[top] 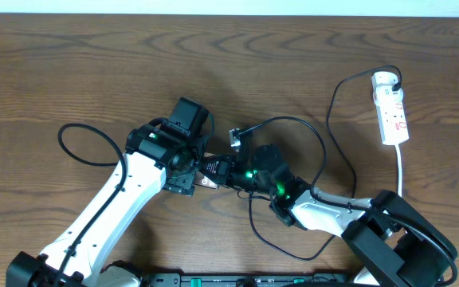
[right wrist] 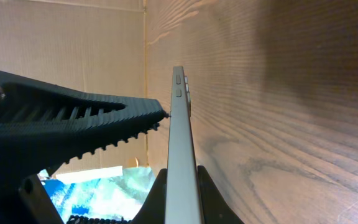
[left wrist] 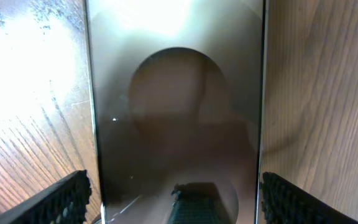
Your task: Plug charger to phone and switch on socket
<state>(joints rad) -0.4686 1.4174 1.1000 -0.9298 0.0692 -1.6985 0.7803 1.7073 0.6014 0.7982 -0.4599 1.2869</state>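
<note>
The phone fills the left wrist view with its glossy brown face. In the overhead view only a pale sliver of it shows between the two grippers. My left gripper spans its width, a finger at each long edge. My right gripper is shut on the phone, seen edge-on well above the table. The charger cable runs from its plug in the socket. Its connector tip lies free on the table in front of the grippers.
The left gripper's serrated finger shows in the right wrist view, its tip against the phone. The charger cable loops under the right arm. A black loop of cable lies by the left arm. The socket's white cord runs toward the front.
</note>
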